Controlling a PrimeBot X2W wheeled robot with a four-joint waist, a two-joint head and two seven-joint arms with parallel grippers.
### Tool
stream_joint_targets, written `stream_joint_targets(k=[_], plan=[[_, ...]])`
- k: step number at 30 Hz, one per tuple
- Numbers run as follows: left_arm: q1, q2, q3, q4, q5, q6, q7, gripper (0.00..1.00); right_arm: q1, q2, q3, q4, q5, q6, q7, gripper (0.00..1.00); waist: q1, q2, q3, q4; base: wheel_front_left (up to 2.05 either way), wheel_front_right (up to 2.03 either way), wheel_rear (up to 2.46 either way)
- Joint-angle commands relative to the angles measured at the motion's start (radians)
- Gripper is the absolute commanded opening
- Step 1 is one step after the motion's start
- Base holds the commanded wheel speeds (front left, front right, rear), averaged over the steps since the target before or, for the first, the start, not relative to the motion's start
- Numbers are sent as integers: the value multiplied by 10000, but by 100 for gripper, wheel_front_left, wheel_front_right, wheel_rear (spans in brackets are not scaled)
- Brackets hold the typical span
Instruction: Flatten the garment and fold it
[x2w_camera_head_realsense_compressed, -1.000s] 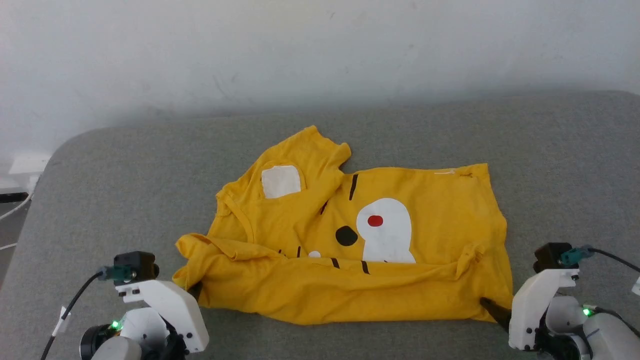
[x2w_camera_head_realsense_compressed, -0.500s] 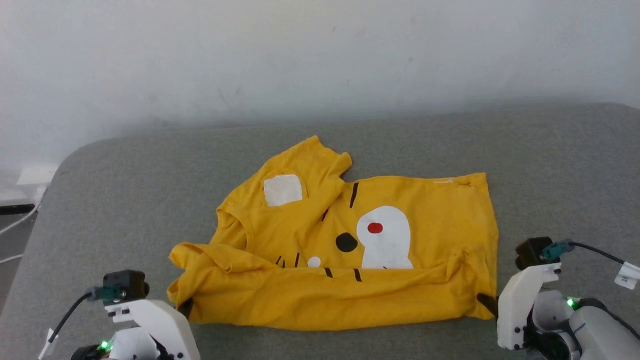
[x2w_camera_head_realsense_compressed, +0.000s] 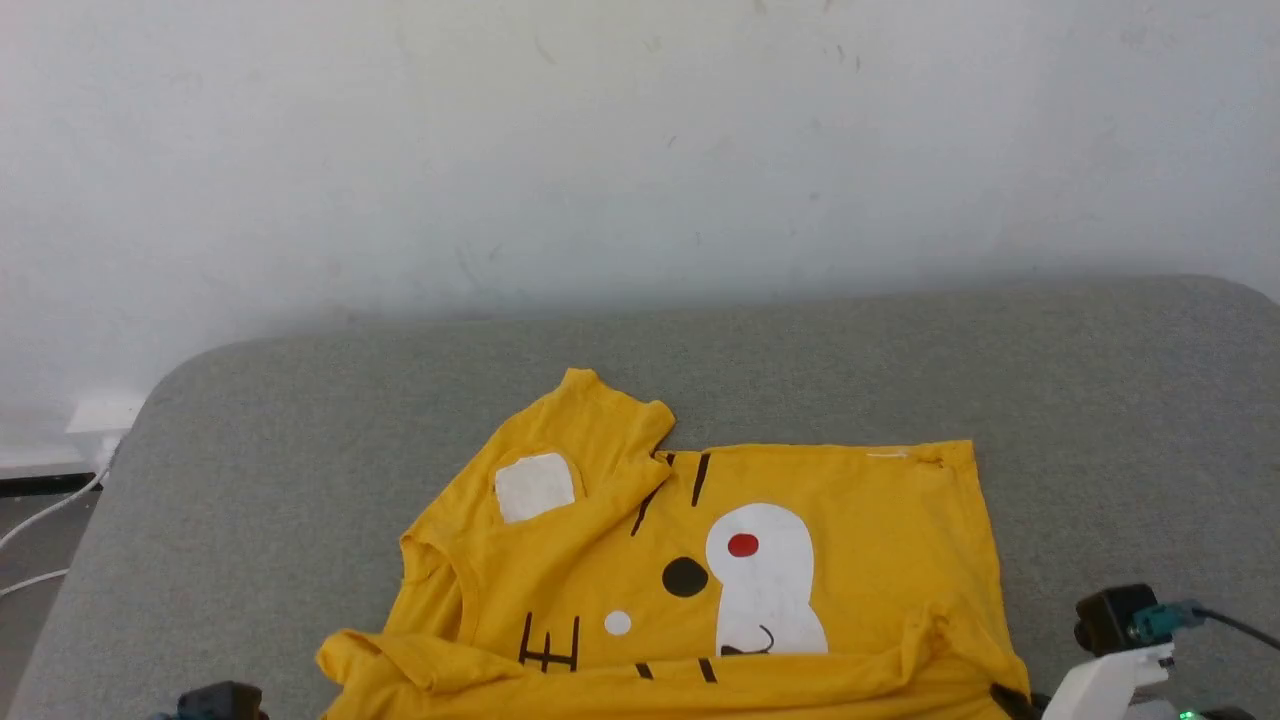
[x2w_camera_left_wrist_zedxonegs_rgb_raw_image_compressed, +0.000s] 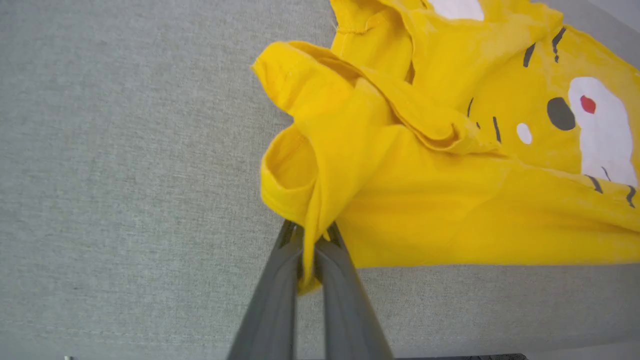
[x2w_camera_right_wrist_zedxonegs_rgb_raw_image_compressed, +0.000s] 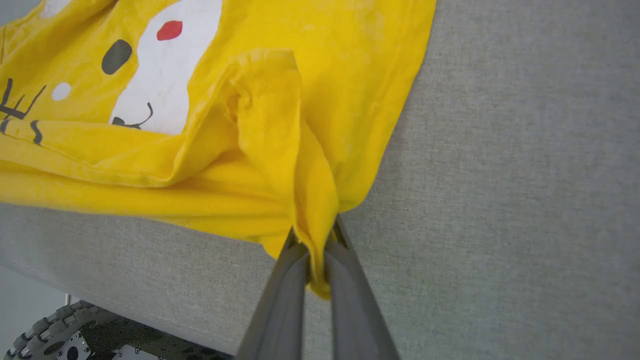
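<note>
Under the plain white painted wall (x2w_camera_head_realsense_compressed: 640, 150) at twelve o'clock spreads the wide grey woven-fabric cushion (x2w_camera_head_realsense_compressed: 300, 420). On it, from the centre down to six o'clock of my head view, lies the garment (x2w_camera_head_realsense_compressed: 860, 540), a bright yellow cotton T-shirt. It is far from flat: its near edge is rolled over in a thick band, and one short sleeve (x2w_camera_head_realsense_compressed: 600, 420) is flopped across the chest toward eleven o'clock. My left gripper (x2w_camera_left_wrist_zedxonegs_rgb_raw_image_compressed: 309, 235) is clamped on the near corner at seven o'clock, its two long dark fingers pressed together with a pinch of yellow hem between them. My right gripper (x2w_camera_right_wrist_zedxonegs_rgb_raw_image_compressed: 315, 235), whose fingers stood wide a second ago beside the corner at five o'clock, has now closed on that corner and squeezes a bunched fold of cloth. So I have both near corners in hand. My head has lifted too, so everything sits lower in view; that shift is mostly the camera, but partly the shirt, dragged toward me. Yet more of the cartoon face print (x2w_camera_head_realsense_compressed: 760, 580) shows than before: black stripes and a small curved mouth have come out from under the rolled band. I judge that a level pull toward six o'clock would open it flat for folding. The small white label patch (x2w_camera_head_realsense_compressed: 535, 487) lies at ten o'clock of the print.
</note>
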Motion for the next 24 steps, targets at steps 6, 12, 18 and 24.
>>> stream_joint_targets(k=[6,12,18,24], plan=[[-14,-425,-17,1092,-441,-180,-143,100,920,637,-627,148,-561,-11,-93,100,2,0,144,-156,0,0,0],[-626,-606,-33,1582,-437,-465,-619,100,1107,1077,-901,-163,-1084,-11,-1879,100,2,0,177,-306,0,0,0],[-1596,-328,260,1182,-47,-571,-1445,100,1025,1522,-1548,-1191,-1968,-11,-3966,100,2,0,462,-581,0,0,0],[-3518,-313,295,1338,539,-478,-2130,100,534,2050,-1857,-2675,-2814,-11,-4715,100,2,0,1559,-990,0,0,0]])
